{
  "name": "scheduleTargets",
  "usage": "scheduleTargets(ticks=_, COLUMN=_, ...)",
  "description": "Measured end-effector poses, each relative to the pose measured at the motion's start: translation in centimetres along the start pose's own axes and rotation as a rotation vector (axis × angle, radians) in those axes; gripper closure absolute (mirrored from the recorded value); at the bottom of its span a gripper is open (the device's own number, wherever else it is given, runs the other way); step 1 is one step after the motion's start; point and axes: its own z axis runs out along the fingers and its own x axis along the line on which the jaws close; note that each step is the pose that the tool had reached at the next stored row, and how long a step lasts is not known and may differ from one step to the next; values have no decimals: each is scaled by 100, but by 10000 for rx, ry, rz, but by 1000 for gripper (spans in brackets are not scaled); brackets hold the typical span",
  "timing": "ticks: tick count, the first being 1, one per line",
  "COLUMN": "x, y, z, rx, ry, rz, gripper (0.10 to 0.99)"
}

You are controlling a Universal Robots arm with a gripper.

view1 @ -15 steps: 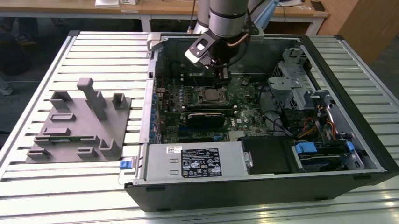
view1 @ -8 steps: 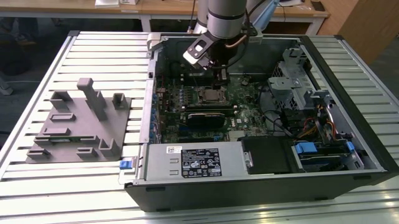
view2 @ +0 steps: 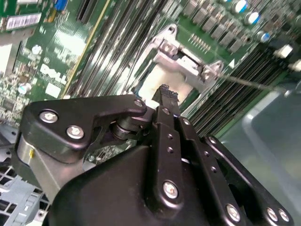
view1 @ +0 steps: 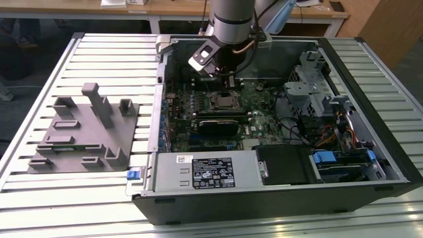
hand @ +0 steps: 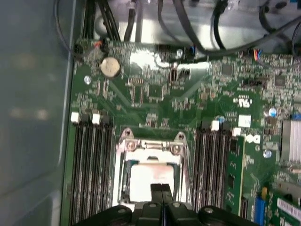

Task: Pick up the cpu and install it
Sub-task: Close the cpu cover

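The claw (hand: 162,189) is pinched closed, holding nothing, just above the cpu (hand: 141,181) that sits in the motherboard's socket frame (hand: 151,146).

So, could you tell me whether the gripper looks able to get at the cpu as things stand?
Probably yes: the gripper hangs directly over the cpu, whose pale top lies uncovered inside the socket frame, with no cable or part between them. Its fingers are shut together, though.
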Motion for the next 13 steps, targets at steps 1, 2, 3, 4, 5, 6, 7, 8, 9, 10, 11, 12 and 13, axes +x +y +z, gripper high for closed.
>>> scheduleTargets(ticks=1, x=2, y=-28, z=6, rx=0, ry=0, rz=2, gripper=980)
scheduleTargets(ticks=2, x=3, y=-55, z=14, rx=-1, ry=2, rz=1, gripper=980)
scheduleTargets(ticks=3, x=5, y=-78, z=24, rx=-2, ry=2, rz=1, gripper=980)
scheduleTargets(ticks=4, x=7, y=-94, z=36, rx=-1, ry=1, rz=0, gripper=980)
scheduleTargets(ticks=5, x=8, y=-105, z=49, rx=0, ry=1, rz=1, gripper=980)
scheduleTargets(ticks=6, x=9, y=-115, z=63, rx=-1, ry=1, rz=1, gripper=980)
scheduleTargets(ticks=7, x=11, y=-122, z=76, rx=-1, ry=2, rz=1, gripper=980)
scheduleTargets(ticks=8, x=11, y=-132, z=89, rx=-1, ry=1, rz=1, gripper=980)
scheduleTargets(ticks=9, x=12, y=-140, z=102, rx=0, ry=1, rz=1, gripper=980)
scheduleTargets(ticks=10, x=13, y=-145, z=115, rx=0, ry=1, rz=1, gripper=980)
scheduleTargets(ticks=11, x=13, y=-146, z=128, rx=-1, ry=1, rz=1, gripper=980)
scheduleTargets(ticks=12, x=13, y=-147, z=141, rx=0, ry=1, rz=-1, gripper=980)
scheduleTargets(ticks=13, x=14, y=-149, z=155, rx=0, ry=1, rz=0, gripper=980)
